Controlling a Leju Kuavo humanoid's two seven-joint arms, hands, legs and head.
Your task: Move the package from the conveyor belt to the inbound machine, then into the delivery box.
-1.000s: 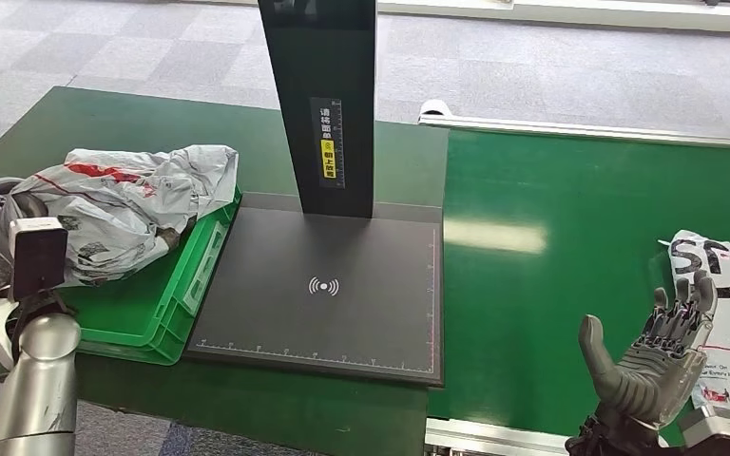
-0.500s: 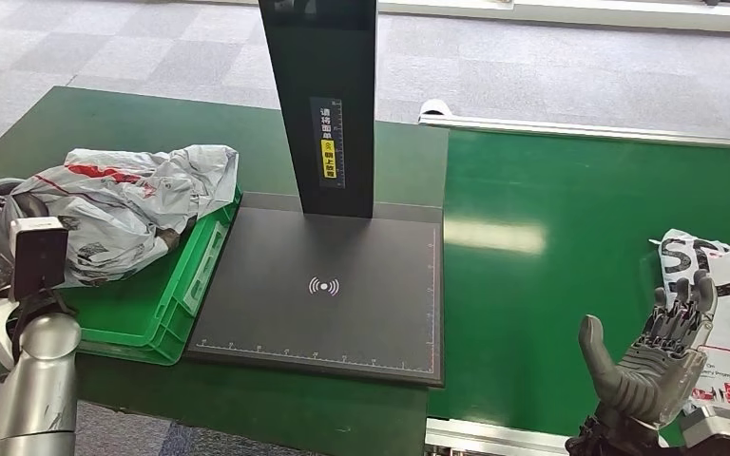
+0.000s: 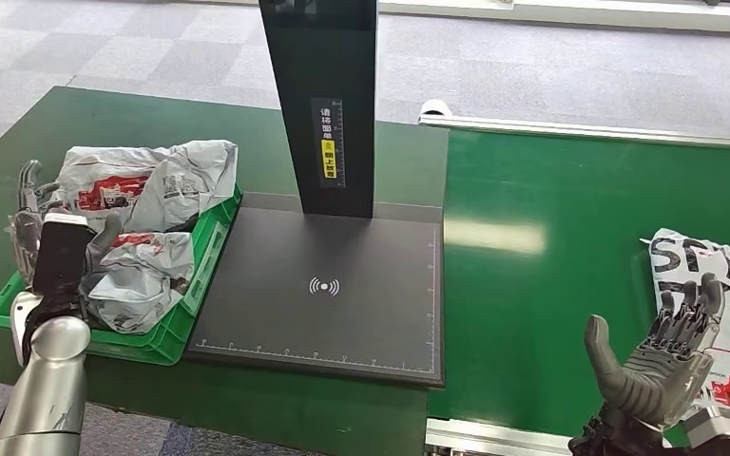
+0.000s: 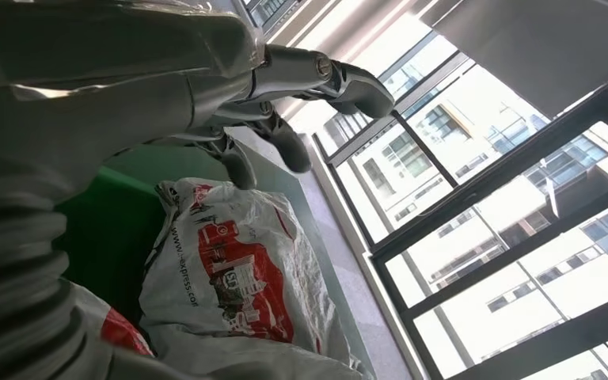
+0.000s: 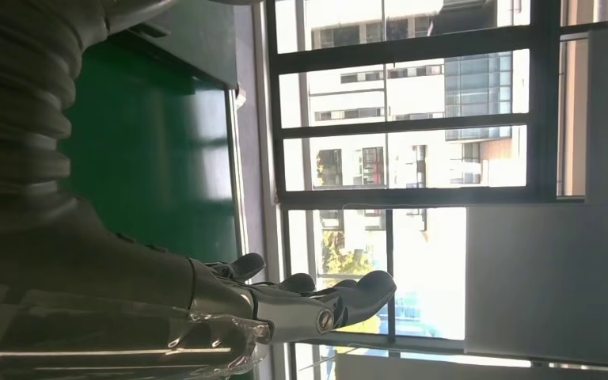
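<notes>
From up high, the right hand hovers over the conveyor belt with fingers spread and holding nothing, the white package lying just beyond its fingertips, while the left hand stands spread and empty at the near edge of the green delivery box, touching the grey bags heaped inside. The left wrist view shows its fingers splayed above a red-printed bag. The right wrist view has fingers outstretched, grasping nothing, beside the belt.
</notes>
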